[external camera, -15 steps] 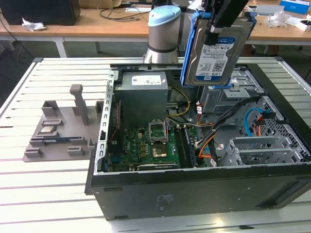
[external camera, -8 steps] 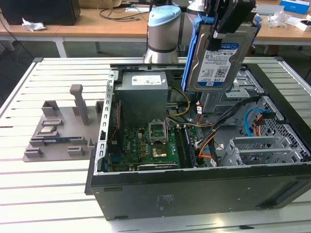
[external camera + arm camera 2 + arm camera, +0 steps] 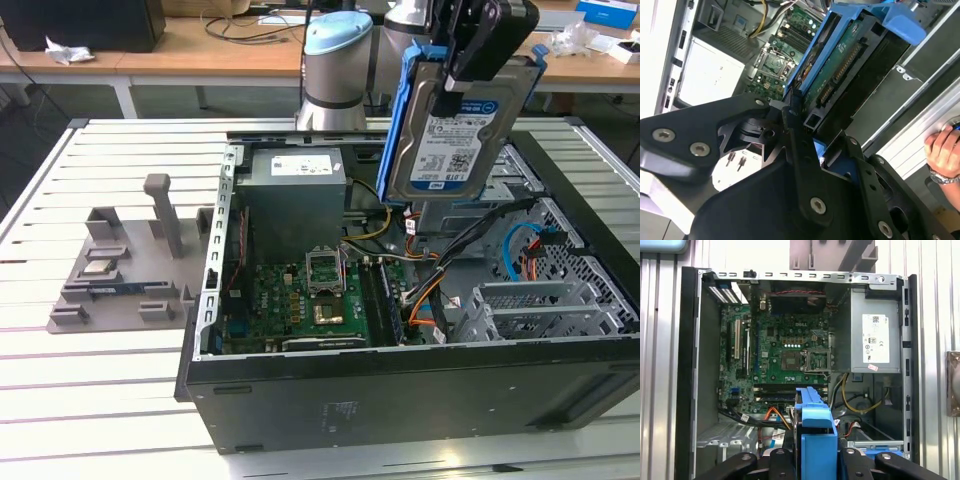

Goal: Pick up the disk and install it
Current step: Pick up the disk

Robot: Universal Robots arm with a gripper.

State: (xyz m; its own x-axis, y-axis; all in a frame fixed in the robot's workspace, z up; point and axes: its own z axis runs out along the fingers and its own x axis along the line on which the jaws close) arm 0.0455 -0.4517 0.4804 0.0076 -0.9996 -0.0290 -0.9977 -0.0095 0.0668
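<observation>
Disk: one flat silver metal hard drive (image 3: 450, 130) with a white-and-blue label and a blue plastic frame along its edges. It sits in the upper right of the exterior view, held on edge and slightly tilted with the label facing the camera. It is raised above the interior of the case, on the exterior view's right.

Gripper: one black gripper (image 3: 468, 72). Its jaws are closed on the upper end of the disk and the drive hangs below them. In the second wrist view the disk's circuit-board side and connector edge (image 3: 840, 70) extend away from the gripper (image 3: 805, 135). In the first wrist view the blue frame (image 3: 815, 430) stands between the black fingers (image 3: 775, 462).

Below the disk:
- one open black computer case (image 3: 400, 390), lying on its side
- one green motherboard (image 3: 300, 300) in it
- one grey metal power-supply box (image 3: 295, 195) with a white sticker
- a bundle of orange and black cables (image 3: 440, 290)

Surface: a white slatted metal worktop (image 3: 100, 400). One grey moulded fixture (image 3: 120, 270) rests on it, on the exterior view's left and right beside the case.

Room: the light-blue and silver robot arm base (image 3: 335, 70) stands behind the case. Wooden desks (image 3: 200, 55) with cables run along the top of the frame.

One person's hand (image 3: 942, 150) with a wristwatch shows in the second wrist view, beside the case wall.
</observation>
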